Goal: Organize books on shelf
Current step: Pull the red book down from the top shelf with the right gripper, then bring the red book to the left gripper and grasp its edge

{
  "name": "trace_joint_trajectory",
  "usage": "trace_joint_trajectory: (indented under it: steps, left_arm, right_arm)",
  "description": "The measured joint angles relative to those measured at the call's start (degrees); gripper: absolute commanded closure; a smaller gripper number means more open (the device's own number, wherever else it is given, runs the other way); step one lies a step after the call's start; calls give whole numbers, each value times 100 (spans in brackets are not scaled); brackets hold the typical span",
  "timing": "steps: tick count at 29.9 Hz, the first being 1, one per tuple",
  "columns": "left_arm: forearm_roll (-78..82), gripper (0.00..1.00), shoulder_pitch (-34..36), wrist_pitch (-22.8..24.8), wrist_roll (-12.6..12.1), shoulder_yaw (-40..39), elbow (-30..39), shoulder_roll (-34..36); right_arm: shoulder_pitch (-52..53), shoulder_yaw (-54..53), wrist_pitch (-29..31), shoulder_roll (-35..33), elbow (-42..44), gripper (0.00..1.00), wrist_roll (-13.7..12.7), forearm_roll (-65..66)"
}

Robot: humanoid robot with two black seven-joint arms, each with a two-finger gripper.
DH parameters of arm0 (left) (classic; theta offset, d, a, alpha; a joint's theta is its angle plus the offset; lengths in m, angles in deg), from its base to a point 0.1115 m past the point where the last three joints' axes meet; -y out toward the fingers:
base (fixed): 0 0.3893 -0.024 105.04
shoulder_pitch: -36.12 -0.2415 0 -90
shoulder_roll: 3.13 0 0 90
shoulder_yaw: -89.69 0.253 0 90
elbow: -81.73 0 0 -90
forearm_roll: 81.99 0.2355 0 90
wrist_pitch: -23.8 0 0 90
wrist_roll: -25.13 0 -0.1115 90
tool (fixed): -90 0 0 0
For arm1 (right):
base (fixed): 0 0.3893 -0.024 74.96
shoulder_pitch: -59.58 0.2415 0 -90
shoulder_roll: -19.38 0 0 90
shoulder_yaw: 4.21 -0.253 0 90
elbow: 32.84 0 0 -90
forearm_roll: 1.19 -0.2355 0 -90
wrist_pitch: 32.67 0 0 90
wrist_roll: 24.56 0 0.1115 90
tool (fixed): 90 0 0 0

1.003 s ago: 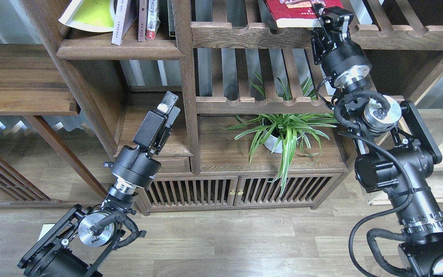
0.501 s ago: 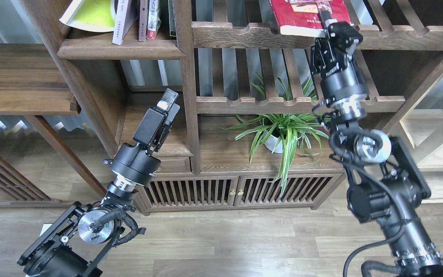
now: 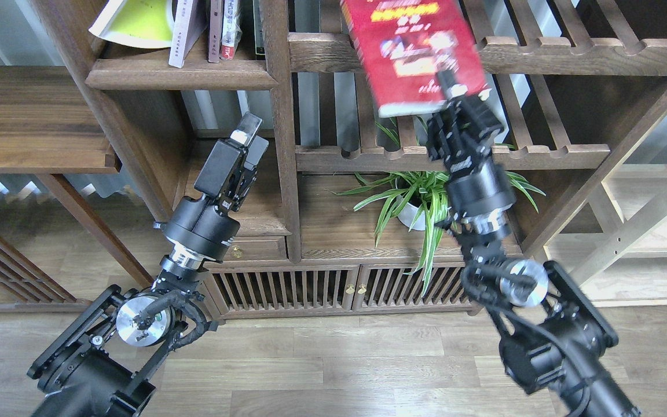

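Right tool (image 3: 454, 95) clamped on the lower edge of the red book (image 3: 414, 52), held tilted in front of the slatted rack (image 3: 571, 55); left tool (image 3: 246, 145) empty, opening unclear; shelf (image 3: 177, 72) with yellow-green book (image 3: 136, 23) up-left of both.

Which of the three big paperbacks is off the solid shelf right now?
The dark red paperback with small photos: the right gripper holds it in front of the slatted rack. The yellow-green and lavender-white paperbacks sit in the shelf bay.
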State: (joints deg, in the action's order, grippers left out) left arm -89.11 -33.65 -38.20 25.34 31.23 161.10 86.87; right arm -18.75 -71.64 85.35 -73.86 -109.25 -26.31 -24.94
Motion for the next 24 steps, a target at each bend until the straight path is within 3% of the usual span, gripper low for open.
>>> trace_joint_trajectory:
  steps: [4,9,11,21,24]
  left_arm:
    - [-391,2,96,0,-289,40,0,0]
    - [-916,2,117,0,-1049,143,0,0]
    - [-1011,2,119,0,-1226,145,-1,0]
    - [-1064,2,380,-278,-1345,-71,-324,5]
    - [-1140,2,459,-301,-1537,-124,-460,123]
  right_arm:
    - [-383,163,2,15,-3,100,0,34]
    - [-571,198,2,14,-5,100,0,60]
    - [-583,202,2,10,-5,100,0,75]
    - [-405,331,-2,275,-5,100,-6,92]
    - [-197,645,-2,320,-6,100,-12,125]
